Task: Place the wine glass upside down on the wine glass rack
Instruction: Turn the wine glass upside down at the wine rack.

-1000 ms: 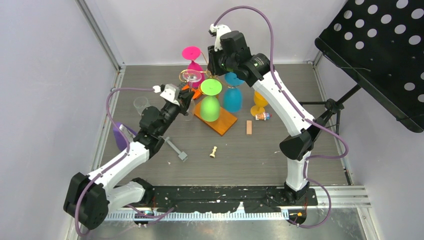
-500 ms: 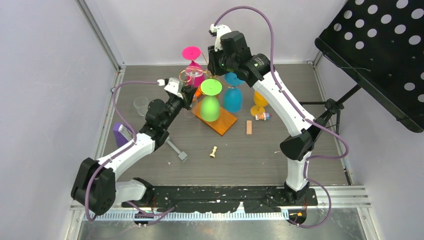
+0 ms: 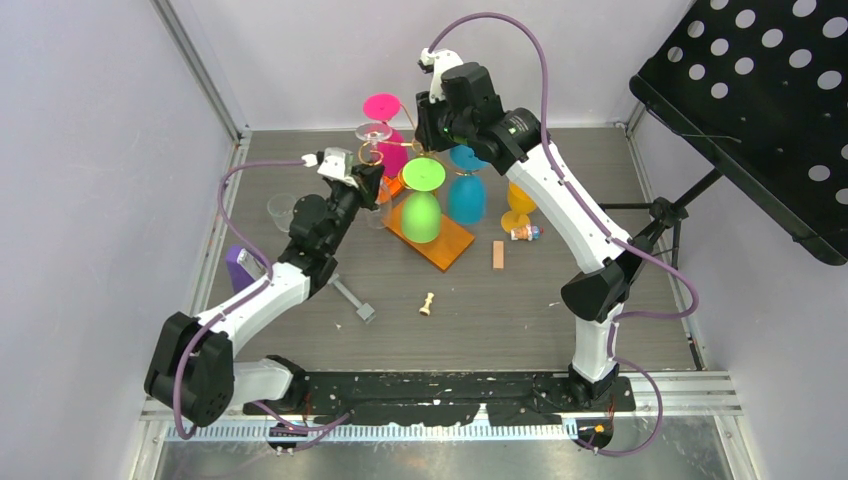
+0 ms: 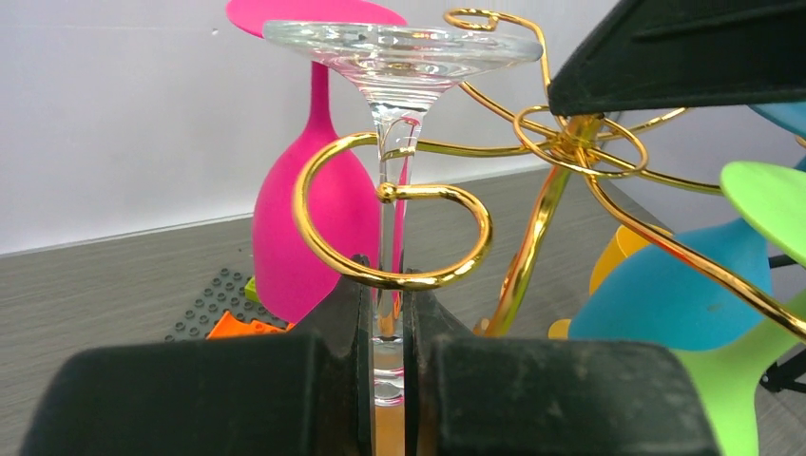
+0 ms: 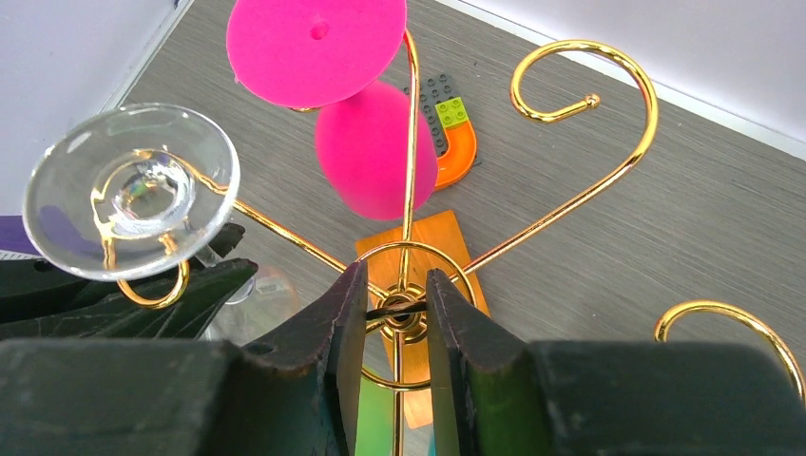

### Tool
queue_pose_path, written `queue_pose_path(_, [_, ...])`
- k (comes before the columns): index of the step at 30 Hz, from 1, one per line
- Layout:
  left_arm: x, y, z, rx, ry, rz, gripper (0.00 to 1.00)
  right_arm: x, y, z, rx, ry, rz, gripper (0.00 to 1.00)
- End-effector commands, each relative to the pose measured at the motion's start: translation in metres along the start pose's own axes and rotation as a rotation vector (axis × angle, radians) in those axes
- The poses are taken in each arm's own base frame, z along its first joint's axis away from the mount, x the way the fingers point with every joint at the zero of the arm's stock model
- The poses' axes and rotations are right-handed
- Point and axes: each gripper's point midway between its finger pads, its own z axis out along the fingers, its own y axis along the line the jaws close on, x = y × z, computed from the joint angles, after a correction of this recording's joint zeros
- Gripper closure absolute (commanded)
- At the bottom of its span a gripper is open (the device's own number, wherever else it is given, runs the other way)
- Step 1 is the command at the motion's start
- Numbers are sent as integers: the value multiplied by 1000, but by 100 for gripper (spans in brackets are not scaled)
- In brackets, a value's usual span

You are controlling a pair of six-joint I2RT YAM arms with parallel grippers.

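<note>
Holding, top view: left gripper [image 3: 368, 183] raised at the left side of the wine glass rack [image 3: 452, 250]. Clear wine glass [image 3: 375, 131] inverted, foot uppermost, at a left-hand arm. Right gripper [image 3: 433, 108] over the rack's centre. Finger gaps too small to read here.
Neighbours, top view: pink glass [image 3: 383, 104], green glass and blue glass hung bowl-down, crowding the centre; yellow glass on the table to the right.
Stem, left wrist view: fingers [image 4: 347, 313] closed narrow on the stem, just beneath a gold curl [image 4: 314, 233]. Stem threaded inside that curl, foot clearly above the wire, not yet resting on it. Gap readable in no other view.
Handling, judged: thin glass, stiff, smooth, brittle at stem and rim. Likely light, weight low in the bowl. Best taken on the stem, as now, with gentle lowering. A knock against wire or the pink glass is the main risk.
Hub, right wrist view: fingers [image 5: 347, 313] drawn narrow either side of the central hub, apparently pinching it to steady the stand.
Shown only here: foot seen from above, lying over the curl, left gripper's dark fingers just beneath. Bowl not clearly seen anywhere.
</note>
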Motion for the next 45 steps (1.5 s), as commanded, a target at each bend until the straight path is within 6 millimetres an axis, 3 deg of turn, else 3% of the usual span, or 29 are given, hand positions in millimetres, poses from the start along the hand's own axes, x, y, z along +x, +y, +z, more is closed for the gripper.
queue_pose_path(1, [-66, 6, 8, -46, -213, -42, 100, 2, 0, -6, -7, 9, -14, 91])
queue_pose_path(13, [-72, 8, -9, -40, -264, -58, 100, 5, 1, -3, -8, 17, -14, 92])
queue_pose_path(19, [-73, -15, -19, 94, -271, -37, 100, 6, 1, -3, -11, 17, -15, 92])
queue_pose_path(27, [-59, -38, -20, 232, -228, 0, 100, 8, 1, -3, -14, 27, -18, 92])
queue_pose_path(40, [-17, -25, -7, 177, -83, 4, 100, 7, 1, -6, -13, 26, -20, 92])
queue_pose_path(45, [-7, -23, -7, 170, -48, 10, 86, 8, 1, -6, -12, 27, -20, 91])
